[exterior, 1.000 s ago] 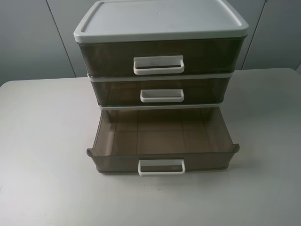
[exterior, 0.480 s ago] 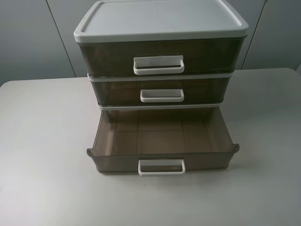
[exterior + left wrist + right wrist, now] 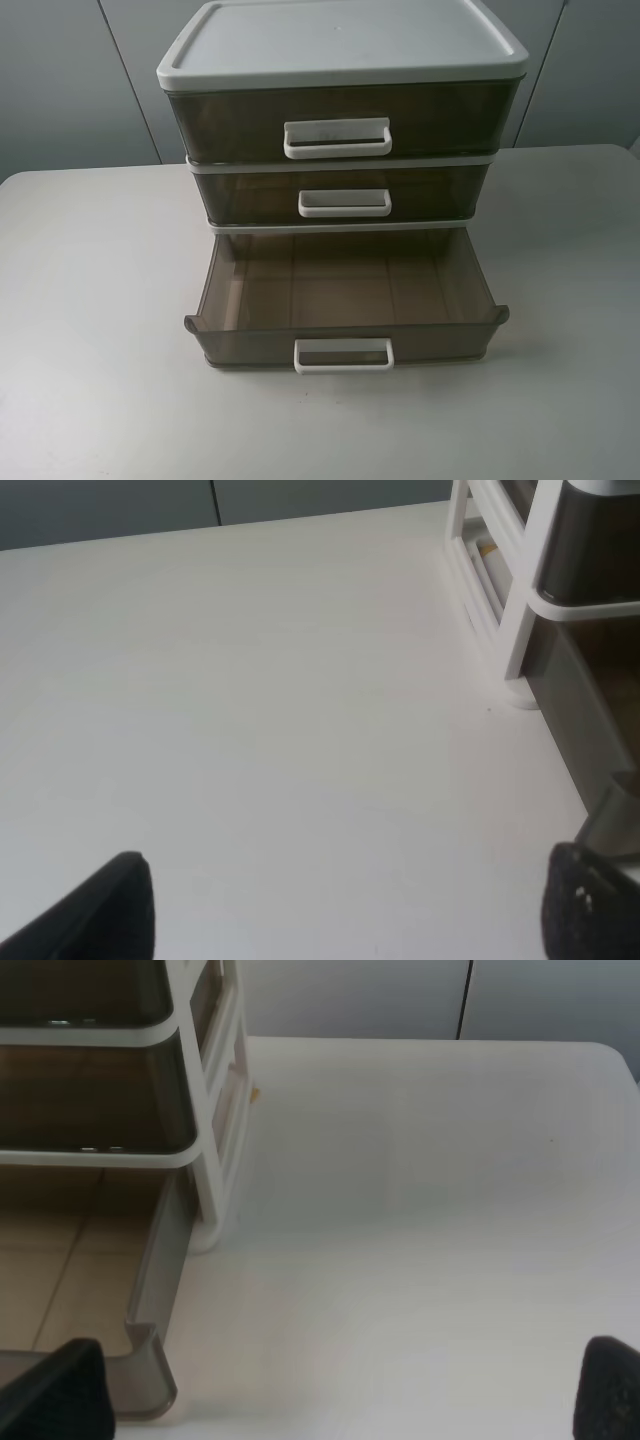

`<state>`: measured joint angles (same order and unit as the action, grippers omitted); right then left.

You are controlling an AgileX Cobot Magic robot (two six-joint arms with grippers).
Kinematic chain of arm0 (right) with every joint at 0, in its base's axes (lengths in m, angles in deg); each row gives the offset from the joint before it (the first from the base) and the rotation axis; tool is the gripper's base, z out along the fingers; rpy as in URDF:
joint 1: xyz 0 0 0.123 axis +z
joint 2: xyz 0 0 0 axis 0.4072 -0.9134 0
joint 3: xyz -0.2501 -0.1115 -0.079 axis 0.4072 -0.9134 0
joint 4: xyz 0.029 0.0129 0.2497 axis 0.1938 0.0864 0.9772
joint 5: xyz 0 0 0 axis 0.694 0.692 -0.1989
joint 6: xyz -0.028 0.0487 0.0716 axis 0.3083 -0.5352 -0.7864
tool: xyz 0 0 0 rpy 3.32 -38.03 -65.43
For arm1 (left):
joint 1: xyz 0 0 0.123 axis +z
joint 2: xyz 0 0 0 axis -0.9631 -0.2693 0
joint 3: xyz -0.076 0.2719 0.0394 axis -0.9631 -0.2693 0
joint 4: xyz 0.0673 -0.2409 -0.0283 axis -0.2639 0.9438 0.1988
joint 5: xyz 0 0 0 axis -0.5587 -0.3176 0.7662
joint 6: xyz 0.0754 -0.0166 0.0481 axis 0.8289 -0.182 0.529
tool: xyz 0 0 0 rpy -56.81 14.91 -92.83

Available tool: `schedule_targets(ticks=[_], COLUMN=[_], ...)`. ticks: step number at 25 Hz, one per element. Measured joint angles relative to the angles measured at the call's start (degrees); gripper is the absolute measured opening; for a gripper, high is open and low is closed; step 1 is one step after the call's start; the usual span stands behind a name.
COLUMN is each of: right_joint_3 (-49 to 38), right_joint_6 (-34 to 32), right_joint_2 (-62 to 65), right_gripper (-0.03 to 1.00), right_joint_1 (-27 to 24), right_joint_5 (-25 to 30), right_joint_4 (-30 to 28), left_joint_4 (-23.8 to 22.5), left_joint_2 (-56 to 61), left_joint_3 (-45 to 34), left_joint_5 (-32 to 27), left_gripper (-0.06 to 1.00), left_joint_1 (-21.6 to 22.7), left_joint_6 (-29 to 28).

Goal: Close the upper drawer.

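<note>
The three-drawer unit [image 3: 340, 45] stands at the back middle of the table. The upper drawer [image 3: 250, 195], the shallow smoky-brown middle tier with a white loop handle [image 3: 345, 203], sits pushed in flush with the frame. It also shows in the right wrist view [image 3: 90, 1095]. The lowest-tier drawer [image 3: 240, 345] is pulled far out and is empty. Neither arm shows in the exterior high view. My left gripper [image 3: 345, 910] is open over bare table left of the unit. My right gripper [image 3: 330, 1390] is open beside the open drawer's right corner [image 3: 150, 1360].
The taller top-tier drawer [image 3: 230, 120] is shut. The white table [image 3: 90, 300] extends on both sides and in front of the unit. The unit's white frame post [image 3: 520, 600] is near the left gripper. A grey wall stands behind.
</note>
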<state>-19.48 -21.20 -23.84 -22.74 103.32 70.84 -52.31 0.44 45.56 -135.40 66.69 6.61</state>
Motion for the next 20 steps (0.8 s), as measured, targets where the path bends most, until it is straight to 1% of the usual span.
schedule_targets(ticks=[5,11,20], right_joint_3=[0.0,0.0,0.0], right_joint_6=[0.0,0.0,0.1], right_joint_2=[0.0,0.0,0.0], right_gripper=[0.7,0.7,0.7], right_joint_1=[-0.1,-0.1,-0.1], right_joint_5=[0.0,0.0,0.0], right_joint_4=[0.1,2.3,2.3], left_joint_4=[0.0,0.0,0.0], left_joint_2=[0.0,0.0,0.0], left_joint_3=[0.0,0.0,0.0], left_joint_5=[0.0,0.0,0.0], left_gripper=[0.74,0.74,0.74], left_joint_1=[0.0,0.0,0.0], left_joint_6=[0.0,0.0,0.0])
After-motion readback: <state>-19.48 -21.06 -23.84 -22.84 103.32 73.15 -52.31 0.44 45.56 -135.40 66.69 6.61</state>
